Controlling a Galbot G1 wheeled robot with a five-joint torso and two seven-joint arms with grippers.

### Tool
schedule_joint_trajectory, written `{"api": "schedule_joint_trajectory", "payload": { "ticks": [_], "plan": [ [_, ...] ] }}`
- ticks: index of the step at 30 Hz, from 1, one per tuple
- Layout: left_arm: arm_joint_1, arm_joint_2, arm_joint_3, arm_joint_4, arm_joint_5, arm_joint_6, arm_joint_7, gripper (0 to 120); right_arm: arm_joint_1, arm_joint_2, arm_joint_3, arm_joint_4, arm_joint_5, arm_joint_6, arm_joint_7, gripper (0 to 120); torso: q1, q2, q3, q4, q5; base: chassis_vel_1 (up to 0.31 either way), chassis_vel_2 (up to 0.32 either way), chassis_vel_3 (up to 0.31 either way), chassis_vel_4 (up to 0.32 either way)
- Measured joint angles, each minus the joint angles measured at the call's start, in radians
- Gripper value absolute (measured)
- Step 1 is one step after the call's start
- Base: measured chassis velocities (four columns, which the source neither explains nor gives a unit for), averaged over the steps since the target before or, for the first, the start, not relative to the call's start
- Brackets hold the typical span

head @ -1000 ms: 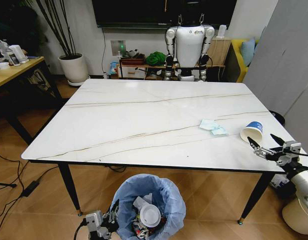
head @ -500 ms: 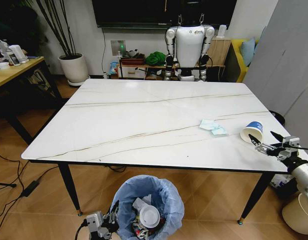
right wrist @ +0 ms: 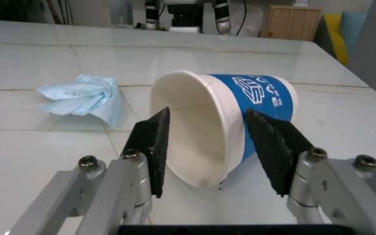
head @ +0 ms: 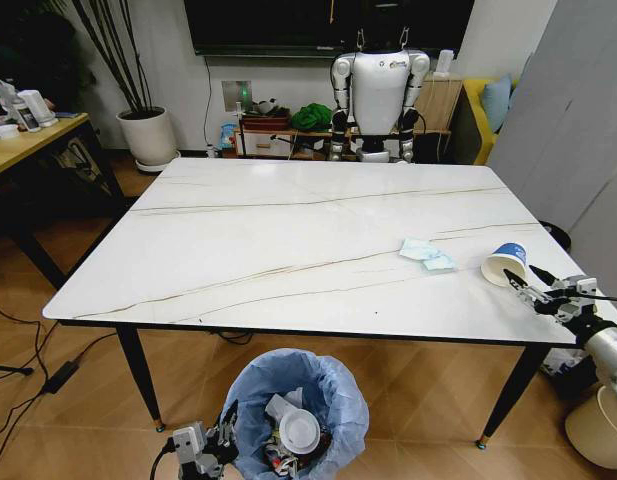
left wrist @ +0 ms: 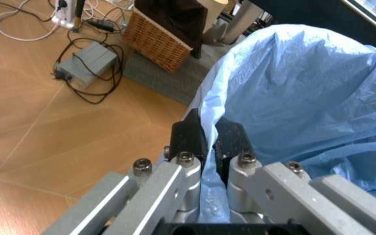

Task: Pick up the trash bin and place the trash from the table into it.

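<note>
From the head camera, I see the table (head: 288,240) with two bits of trash on its right side: a pale-blue tissue (head: 427,254) and, just beside it toward the right edge, a blue-white paper cup (head: 505,264) lying on its side. My right gripper (head: 534,286) sits at that edge, fingers partly closed, tips right at the cup's mouth. Trash bin (head: 300,410) stands on the floor below the near table edge, blue bag puffed over the rim, a white disc (head: 300,431) and crumpled paper inside. Left gripper (head: 226,432) is low at the bin's left rim.

Left wrist camera: left gripper (left wrist: 209,142) is pinched nearly closed on the trash bin (left wrist: 305,98) rim, one finger outside, one inside the bag. Wood floor, cables and a wicker basket (left wrist: 158,41) are behind it.

Right wrist camera: right gripper (right wrist: 209,147) is partly closed, black pads straddling the paper cup (right wrist: 224,129), one pad inside the open mouth, one outside against the blue wall. I see a gap on both, no squeeze. Tissue (right wrist: 83,95) lies near the cup, apart from it, on the table (right wrist: 175,54).
</note>
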Motion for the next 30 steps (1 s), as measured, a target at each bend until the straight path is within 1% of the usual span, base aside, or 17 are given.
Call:
{"api": "schedule_joint_trajectory", "payload": {
  "ticks": [2,3,5,6,8,9,10,11,22,30],
  "plan": [
    [0.0,-0.001,0.001,-0.001,0.0,0.0,0.0,0,0.003,-0.003,-0.005,0.0,-0.002,-0.003,0.001,30,0.0,0.0,0.0,0.0002,0.0,0.0,0.0,0.0,0.0],
    [0.0,-0.001,0.001,-0.001,0.0,0.0,0.0,0,0.003,-0.003,-0.005,0.0,-0.002,-0.003,0.001,30,0.0,0.0,0.0,0.0002,0.0,0.0,0.0,0.0,0.0],
    [0.0,0.002,0.001,-0.004,-0.001,0.0,-0.001,0,0.003,-0.003,-0.007,0.0,-0.005,-0.005,0.001,22,0.0,0.0,0.0,0.0002,0.0,0.0,0.0,0.0,0.0],
    [0.0,0.002,0.001,-0.004,-0.001,0.0,-0.001,0,0.003,-0.003,-0.007,0.0,-0.005,-0.005,0.001,22,0.0,0.0,0.0,0.0002,0.0,0.0,0.0,0.0,0.0],
    [-0.002,0.005,0.0,-0.005,-0.003,0.0,-0.001,0,0.001,-0.003,-0.007,0.0,-0.008,-0.005,0.001,11,0.0,0.0,0.0,0.0001,0.0,0.0,0.0,0.0,0.0],
    [-0.002,0.005,0.0,-0.005,-0.003,0.0,-0.001,0,0.001,-0.003,-0.007,0.0,-0.008,-0.005,0.001,11,0.0,0.0,0.0,0.0001,0.0,0.0,0.0,0.0,0.0],
    [-0.003,0.006,0.001,-0.006,-0.003,0.0,-0.001,0,-0.002,-0.003,-0.006,0.001,-0.008,-0.006,0.001,4,0.0,0.0,0.0,0.0001,0.0,0.0,0.0,0.0,0.0],
    [-0.004,0.008,0.002,-0.007,-0.004,0.0,-0.001,0,-0.004,-0.003,-0.003,0.002,-0.008,-0.006,0.001,1,0.0,0.0,0.0,0.0001,0.0001,0.0,0.0,0.0,0.0],
    [-0.012,0.024,0.008,-0.008,-0.016,0.0,-0.002,0,-0.024,0.001,0.017,0.009,-0.009,-0.005,-0.01,0,0.0,0.0,0.0,0.0001,0.0001,0.0,0.0,0.0,0.0],
    [-0.031,0.038,0.022,0.007,-0.032,0.002,-0.006,0,-0.052,0.01,0.042,0.045,-0.006,0.0,-0.021,0,0.0,0.0,0.0,0.0001,-0.0001,0.0,0.0,0.0,0.0]
  ]
}}
